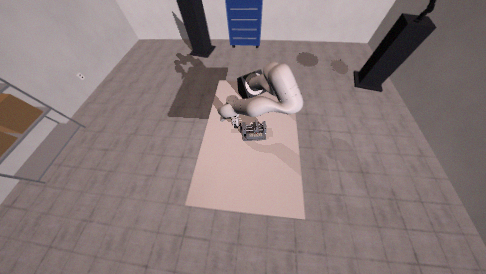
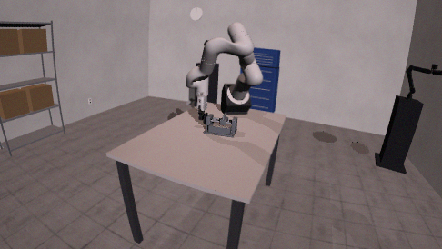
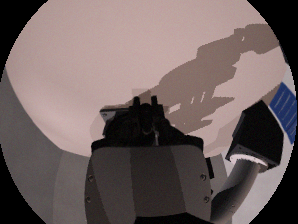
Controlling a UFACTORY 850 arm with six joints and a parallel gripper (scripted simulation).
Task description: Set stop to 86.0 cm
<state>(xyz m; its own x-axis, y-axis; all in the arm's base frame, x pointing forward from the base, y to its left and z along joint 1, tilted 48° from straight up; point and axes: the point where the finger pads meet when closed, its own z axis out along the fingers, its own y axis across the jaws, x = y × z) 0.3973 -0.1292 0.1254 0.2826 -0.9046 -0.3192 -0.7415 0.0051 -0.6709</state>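
My claw (image 1: 236,123) (image 2: 201,116) (image 3: 145,103) is narrow, closed, as far as this dark view shows, on the handwheel (image 2: 205,114) at one end of the grey stop fixture (image 1: 254,133) (image 2: 221,128) (image 3: 109,114), which sits upright on the bench (image 1: 245,180) (image 2: 191,159) (image 3: 100,50), near my base.

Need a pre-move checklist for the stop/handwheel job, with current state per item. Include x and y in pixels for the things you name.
1. Fixture (image 1: 254,136) (image 2: 220,130) standing on the table (image 1: 245,175) (image 2: 191,154) (image 3: 100,60): ok.
2. Gripper (image 1: 237,126) (image 2: 201,118) (image 3: 145,103) at the fixture's side: ok.
3. Handwheel clasped between the fingers: cannot tell; too small and dark.
4. Stop at 86.0 cm: cannot tell, no scale readable.
5. Handwheel let go, gripper backed clear of the fixture: not ok, gripper is right up against or beside it.
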